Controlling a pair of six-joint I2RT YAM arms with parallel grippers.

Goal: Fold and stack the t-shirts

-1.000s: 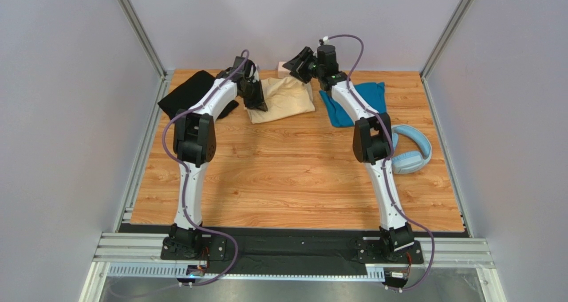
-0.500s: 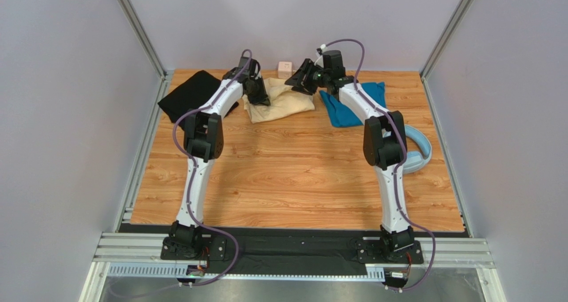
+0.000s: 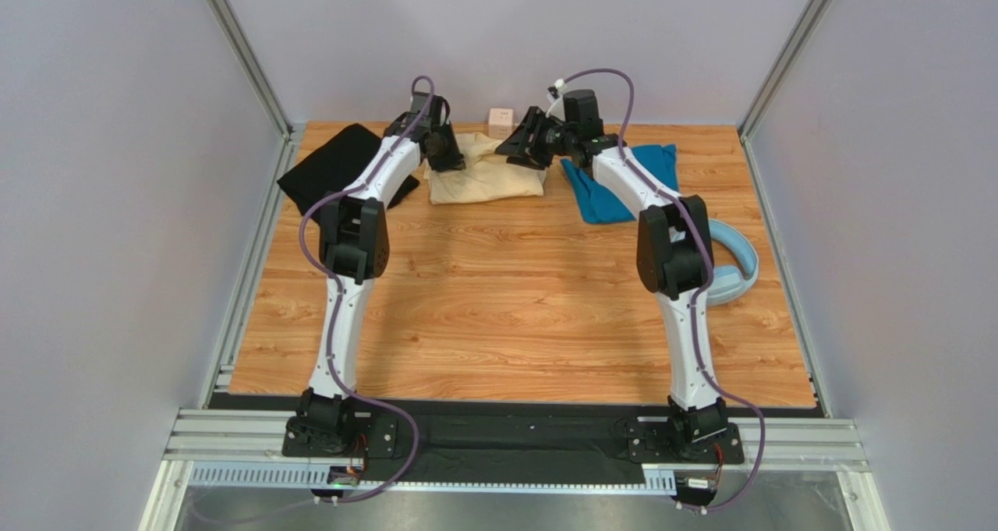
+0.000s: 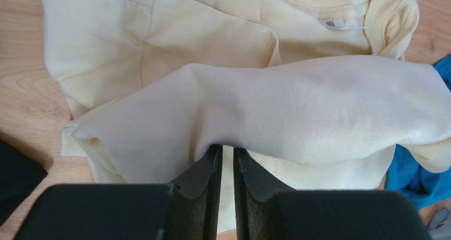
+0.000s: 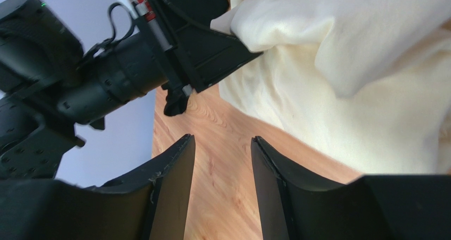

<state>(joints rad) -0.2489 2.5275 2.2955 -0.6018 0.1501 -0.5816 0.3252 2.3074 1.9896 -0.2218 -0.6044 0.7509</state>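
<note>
the left gripper [image 4: 226,158] pinches a fold of the cream shirt [image 4: 317,108] at the far side of the bench [image 3: 515,309], probably to double it over; the right gripper [image 5: 221,160] hangs spread and empty beside it.

Bright, diffuse light falls evenly; faint soft shadows lie on the table [image 3: 515,309]. Wrist views are sharp centrally; the dark fingers [image 4: 204,197] at 6 o'clock blur slightly.

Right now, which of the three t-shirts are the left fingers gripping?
The cream-yellow shirt in the middle, pinched by the left fingers; the black shirt and teal shirt lie ungripped.
</note>
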